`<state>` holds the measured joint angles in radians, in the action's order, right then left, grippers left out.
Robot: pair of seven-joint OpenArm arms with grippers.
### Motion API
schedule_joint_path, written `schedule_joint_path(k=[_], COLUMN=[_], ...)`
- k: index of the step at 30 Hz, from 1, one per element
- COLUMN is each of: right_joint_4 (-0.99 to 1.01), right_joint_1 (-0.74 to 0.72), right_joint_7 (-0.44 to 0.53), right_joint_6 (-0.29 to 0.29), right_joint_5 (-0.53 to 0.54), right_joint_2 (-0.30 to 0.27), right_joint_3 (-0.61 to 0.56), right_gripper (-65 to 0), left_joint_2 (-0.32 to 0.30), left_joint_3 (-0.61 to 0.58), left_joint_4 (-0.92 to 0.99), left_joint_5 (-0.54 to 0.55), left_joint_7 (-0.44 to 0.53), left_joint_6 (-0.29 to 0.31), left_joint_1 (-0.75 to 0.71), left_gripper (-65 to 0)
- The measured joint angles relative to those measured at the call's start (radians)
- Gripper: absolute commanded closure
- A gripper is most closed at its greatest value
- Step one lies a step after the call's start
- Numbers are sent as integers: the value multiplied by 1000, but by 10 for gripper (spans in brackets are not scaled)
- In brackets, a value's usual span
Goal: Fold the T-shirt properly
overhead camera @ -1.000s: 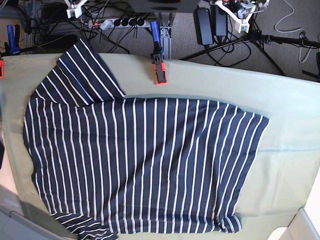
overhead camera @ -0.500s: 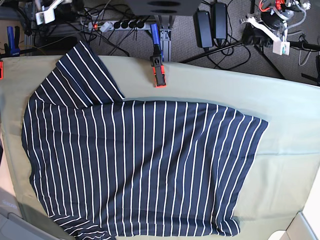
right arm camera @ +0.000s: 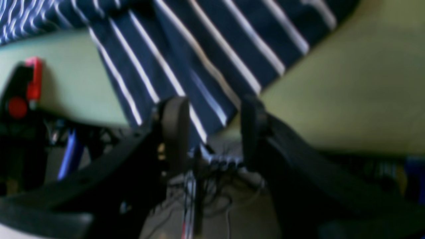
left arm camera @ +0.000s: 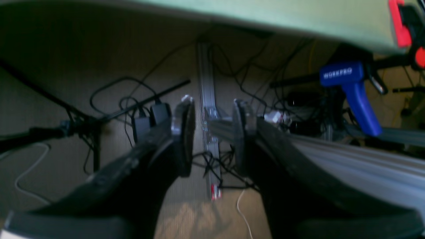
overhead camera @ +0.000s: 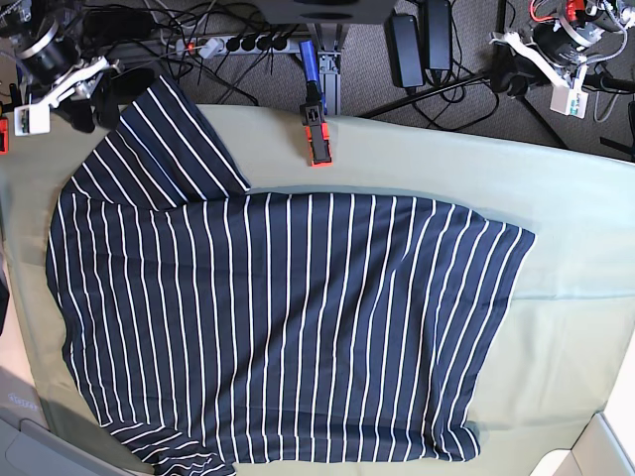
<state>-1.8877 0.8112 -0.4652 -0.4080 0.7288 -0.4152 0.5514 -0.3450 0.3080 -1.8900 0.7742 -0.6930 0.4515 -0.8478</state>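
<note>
The T-shirt, dark navy with thin white stripes, lies spread flat on the pale green cloth. One sleeve points to the table's far left edge. My right gripper hovers open just off that sleeve's tip. In the right wrist view the sleeve shows beyond the open right gripper, with nothing pinched. My left gripper is off the far right edge over the floor. The left wrist view shows the left gripper open and empty, facing cables.
An orange and black clamp with a blue handle grips the table's far edge at the middle. Another red clamp sits left of the sleeve. Cables, a power strip and tripod legs lie on the floor behind.
The right arm has swung left and up to the sleeve's tip at the far left edge. The left arm has moved right and slightly nearer the far right edge. The T-shirt has not moved.
</note>
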Motion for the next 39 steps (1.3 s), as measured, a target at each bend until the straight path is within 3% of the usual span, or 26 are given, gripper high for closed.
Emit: schedule_joint_path(k=[13,23,34,39], right_joint_4=[304,348,338,329], right_joint_1=[-225,-244,-252,-252], right_joint_7=[-6,28,87,86], right_joint_6=[4,4,5,5], right_joint_5=[16,31,41,41], right_joint_2=[3,39,164,191], right_joint_3=[0,-68,-203,-203], right_gripper=[-257,-257,-257,-232], left_joint_2=[-3,-53,-54,-64], left_joint_3=[0,0,0,3], left_joint_4=[0,-1,0,-1], left_joint_5=[2,2,1,1], left_joint_7=[-3,-2,-2,93], left_joint_6=[0,0,0,0], left_joint_1=[-22,-22,-22,-22], left_gripper=[-228,-228,-228,-228])
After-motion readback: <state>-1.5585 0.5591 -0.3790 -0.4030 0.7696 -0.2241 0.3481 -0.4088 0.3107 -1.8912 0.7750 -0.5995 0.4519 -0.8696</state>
